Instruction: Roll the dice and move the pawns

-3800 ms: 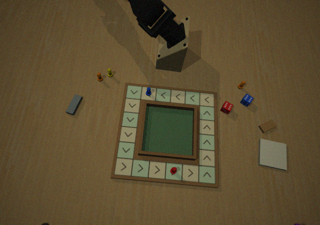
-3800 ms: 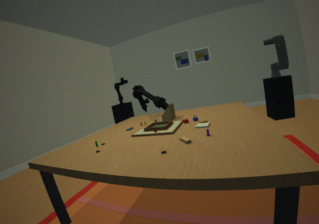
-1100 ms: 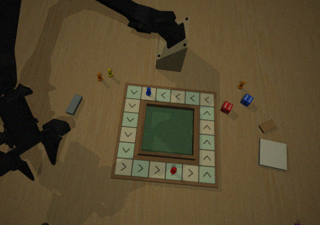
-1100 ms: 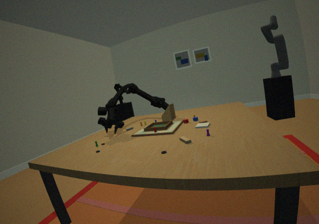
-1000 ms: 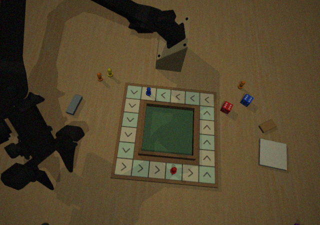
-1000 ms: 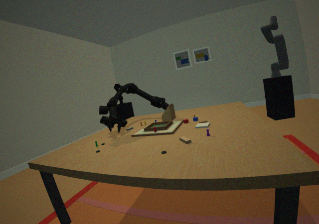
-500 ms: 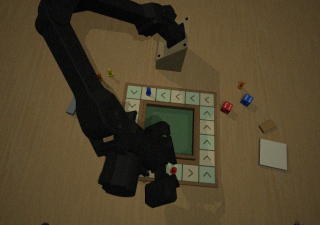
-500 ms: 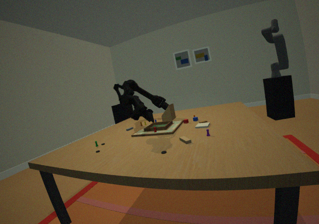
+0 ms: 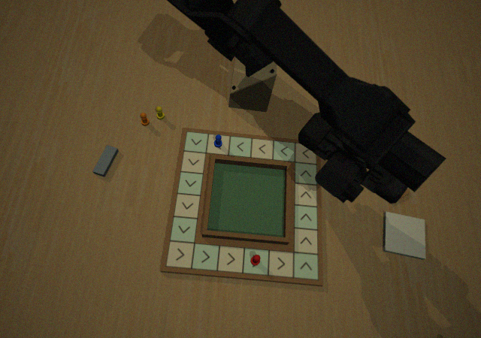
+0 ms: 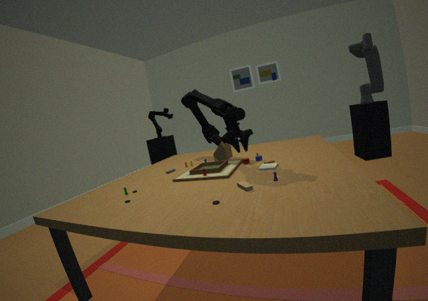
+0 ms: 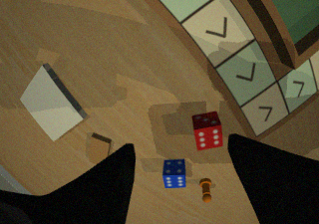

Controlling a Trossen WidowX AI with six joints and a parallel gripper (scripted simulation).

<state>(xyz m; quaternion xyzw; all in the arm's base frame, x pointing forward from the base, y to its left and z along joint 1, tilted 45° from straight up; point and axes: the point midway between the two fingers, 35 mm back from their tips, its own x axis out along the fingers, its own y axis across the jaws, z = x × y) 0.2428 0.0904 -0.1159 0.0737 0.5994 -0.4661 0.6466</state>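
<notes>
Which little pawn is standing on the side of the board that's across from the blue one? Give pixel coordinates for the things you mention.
The red pawn [image 9: 255, 260] [image 10: 204, 172]; the blue pawn [image 9: 218, 141] [image 10: 205, 160] stands on the opposite side.

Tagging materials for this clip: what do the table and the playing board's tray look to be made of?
The table looks like satin wood or wood-look laminate, given its streaky grain. The tray seems matte: brown, possibly wooden walls around a green floor, perhaps felt or paint.
</notes>
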